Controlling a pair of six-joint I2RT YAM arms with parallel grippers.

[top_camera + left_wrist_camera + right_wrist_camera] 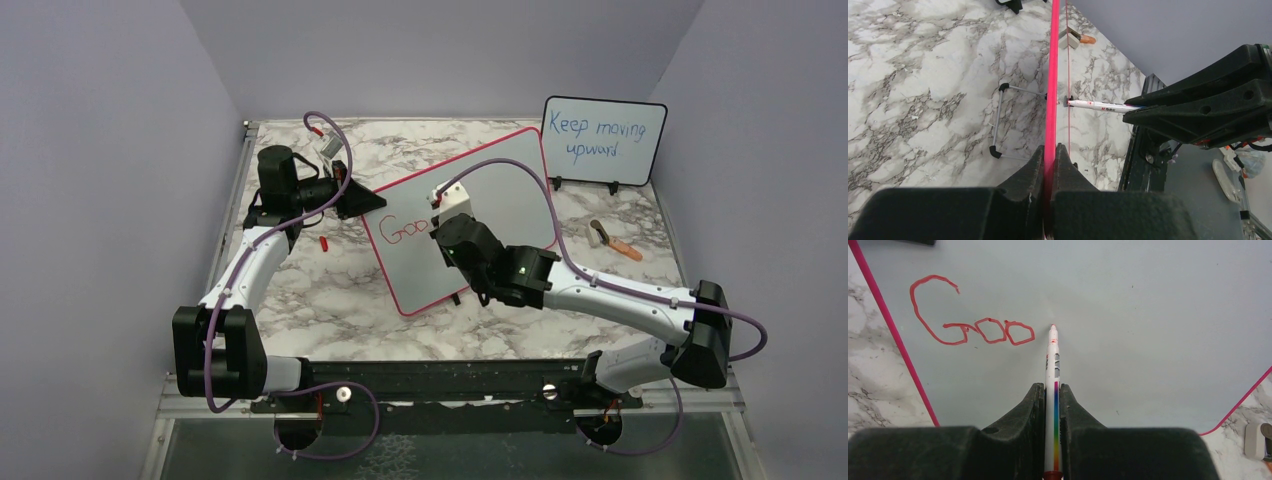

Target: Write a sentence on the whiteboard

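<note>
**Task status: sentence begun, most of it outstanding.**

1. Left pincer [352,200]: clenched on the edge of the large rectangular whiteboard [505,205] with rounded corners and a thin red-pink frame. In the left wrist view the frame runs straight out from between the two black fingers, which are pressed flat against it on both sides. The board stands tilted on the grey-veined marble table [330,290], propped by this grip. It extends from the left pincer across to the right pincer.

2. A small red cap [323,243] lies on the table just below the left pincer, apart from the board.

3. The sentence [977,330]: three red handwritten marker characters, "Goo", are complete. They sit on the board face just left of the right pincer's marker tip. No other red writing shows on the board.

4. Right pincer [1050,390]: clenched on a slim white marker [1052,360] with a rainbow-striped barrel, which projects forward from between the fingers. Its red tip is just right of the second "o" and appears to be at the board surface, where the next letter would start.

5. Remaining, as judged: the rest of the first word and everything after it. The board face to the right of and below the marker tip is unwritten.

6. A smaller black-framed board [603,140] with blue writing stands well beyond the right pincer, untouched.
</note>
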